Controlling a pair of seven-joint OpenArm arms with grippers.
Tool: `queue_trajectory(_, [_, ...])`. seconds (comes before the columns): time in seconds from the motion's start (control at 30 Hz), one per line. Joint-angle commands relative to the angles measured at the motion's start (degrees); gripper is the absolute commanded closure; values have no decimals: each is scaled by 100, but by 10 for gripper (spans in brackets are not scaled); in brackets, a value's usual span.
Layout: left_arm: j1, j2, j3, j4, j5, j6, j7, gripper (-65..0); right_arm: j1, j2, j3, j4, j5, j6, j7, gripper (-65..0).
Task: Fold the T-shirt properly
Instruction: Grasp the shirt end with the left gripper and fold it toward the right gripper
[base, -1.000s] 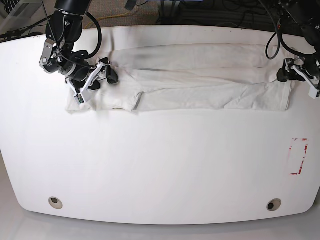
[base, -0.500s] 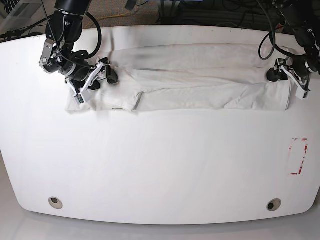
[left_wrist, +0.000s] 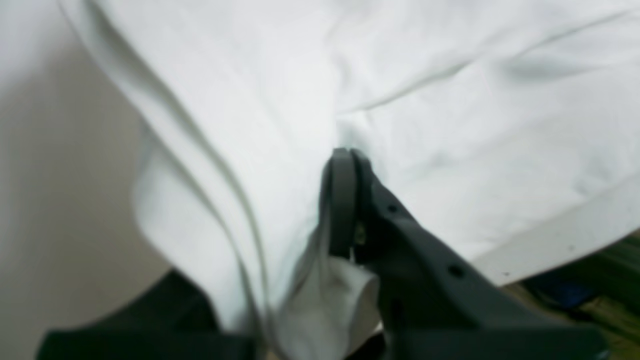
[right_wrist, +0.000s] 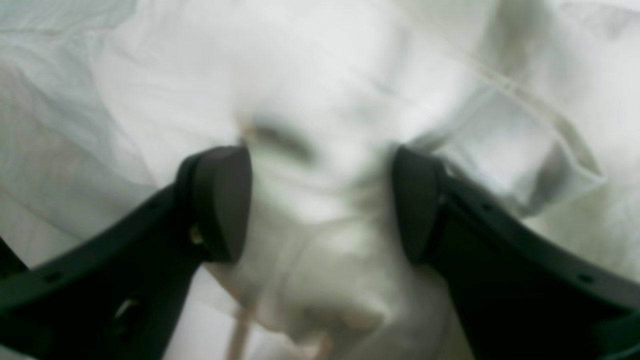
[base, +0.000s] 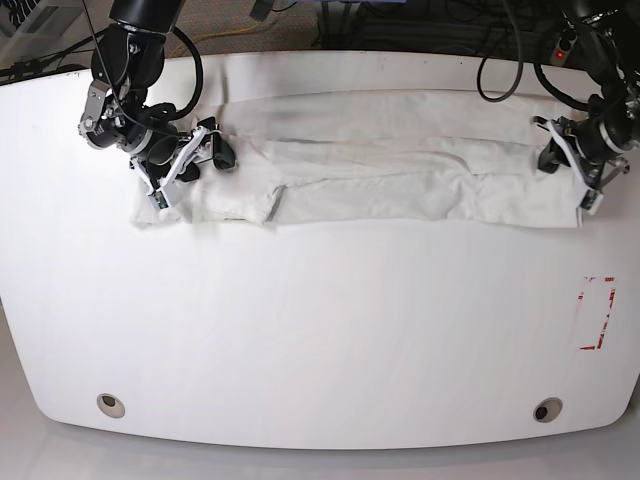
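The off-white T-shirt (base: 400, 170) lies as a long folded strip across the far part of the white table (base: 320, 330), plain side up; no graphic shows. My left gripper (base: 553, 150) is at the shirt's right end. In the left wrist view it (left_wrist: 348, 156) is shut on a fold of the cloth (left_wrist: 450, 100). My right gripper (base: 195, 155) is over the shirt's left end. In the right wrist view it (right_wrist: 320, 200) is open, its fingers (right_wrist: 220, 200) standing either side of a bunch of cloth (right_wrist: 325, 75).
A red-marked rectangle (base: 597, 312) is on the table at the right. Two round holes (base: 111, 404) (base: 547, 409) sit near the front edge. Cables hang behind the table's far edge (base: 400, 40).
My left gripper has moved leftward onto the shirt's right end, and the cloth there has shifted slightly. My right gripper has stayed at the left end.
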Motion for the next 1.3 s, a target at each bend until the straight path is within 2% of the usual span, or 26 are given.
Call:
queue_trajectory(0.0, [-7, -49, 317, 510, -151, -28, -125, -51, 56, 56, 14, 75, 64, 8, 46, -430])
queue_trajectory(0.13, [-262, -31, 1170, 536, -151, -28, -125, -51, 74, 56, 14, 75, 64, 8, 46, -430])
queue_trajectory(0.2, [-412, 153, 1592, 536, -142, -28, -125, -51, 65, 56, 14, 75, 64, 8, 46, -430])
queue_trajectory(0.47, [-948, 769, 2620, 422, -98, -28, -116, -53, 74, 56, 14, 75, 55, 8, 46, -430])
queue_trajectory(0.63, [-1106, 944, 3112, 325, -89, -28, -134, -67, 74, 56, 14, 75, 55, 8, 46, -430])
queue_trajectory(0.83, [-1177, 1015, 3411, 281, -89, 276, -125, -219, 74, 56, 14, 75, 64, 8, 46, -430])
queue_trajectory(1.0, [-1185, 1094, 3781, 307, -63, 997, -143, -371, 74, 47, 14, 75, 90, 8, 46, -430])
queue_trajectory(1.07, [-1212, 1155, 3948, 351, -81, 1129, -125, -394, 74, 47, 14, 75, 82, 8, 46, -430])
queue_trajectory(1.2, [-1326, 1164, 4334, 668, -98, 1111, -81, -397, 74, 47, 14, 92, 90, 8, 46, -430])
queue_trajectory(1.27, [-1379, 1138, 4203, 677, -177, 1111, 42, -397, 74, 47, 14, 92, 90, 8, 46, -430])
